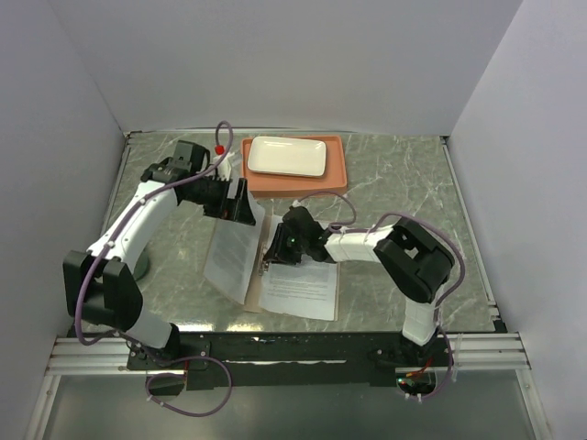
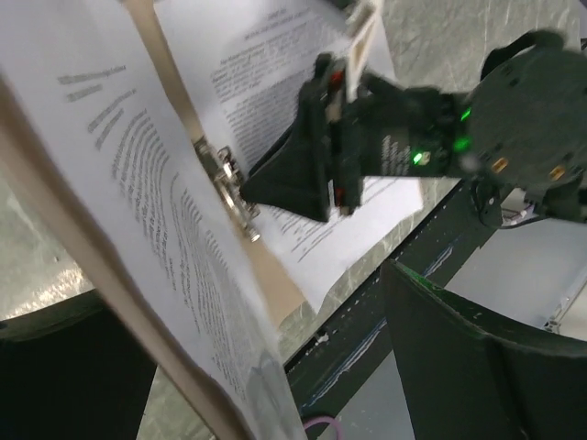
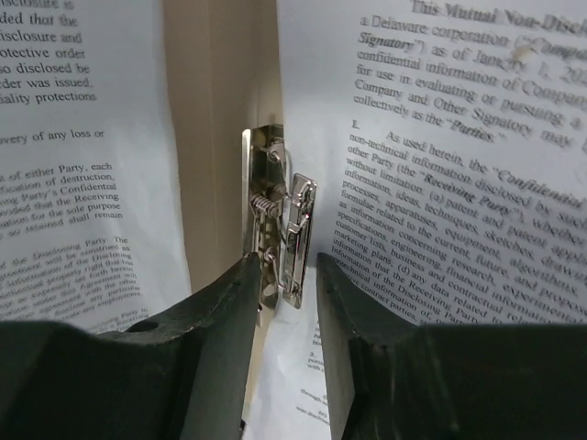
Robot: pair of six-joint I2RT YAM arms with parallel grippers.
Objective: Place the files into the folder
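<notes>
From above, left gripper (image 1: 240, 203) is open by the raised folder (image 1: 249, 295) cover, sheets (image 1: 301, 289) lying inside mid-table. Left wrist: raised cover is carrying one sheet (image 2: 174, 229). Right wrist: right gripper (image 3: 286, 280), jaws slightly parted, is straddling the metal clip (image 3: 280, 240), probably touching. Paper is flimsy, slippery; grab at the edges.

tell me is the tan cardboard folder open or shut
Open: the tan cardboard folder has its left cover lifted, its top near the open left gripper, with a metal clip on its spine.
</notes>
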